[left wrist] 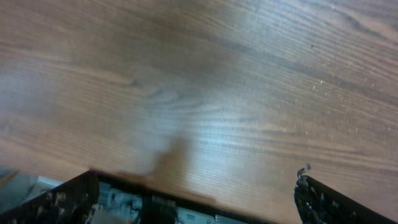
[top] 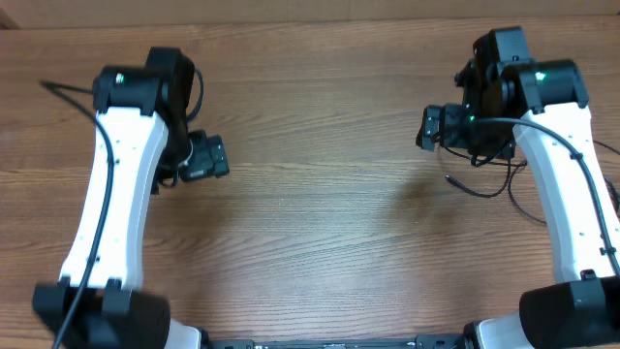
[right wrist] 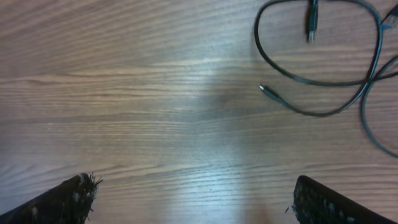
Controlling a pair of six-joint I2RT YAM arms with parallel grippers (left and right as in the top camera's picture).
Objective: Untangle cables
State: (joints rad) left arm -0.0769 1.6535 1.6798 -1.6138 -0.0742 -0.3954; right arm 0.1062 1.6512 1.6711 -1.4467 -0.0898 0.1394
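Observation:
The cables (top: pixel 481 187) are thin black cords lying in loose loops on the wooden table at the right, partly hidden under my right arm. In the right wrist view they show as loops (right wrist: pixel 323 79) at the upper right, with two small plug ends lying free on the wood. My right gripper (top: pixel 434 126) is open and empty (right wrist: pixel 196 200), hovering to the left of the cables and touching none of them. My left gripper (top: pixel 205 157) is open and empty (left wrist: pixel 196 202) over bare wood at the left, far from the cables.
The wooden table (top: pixel 320 204) spans the whole view. A thicker black arm wire (top: pixel 68 92) runs off the far left. The table's edge and the robot base below it (left wrist: pixel 155 202) show at the bottom of the left wrist view.

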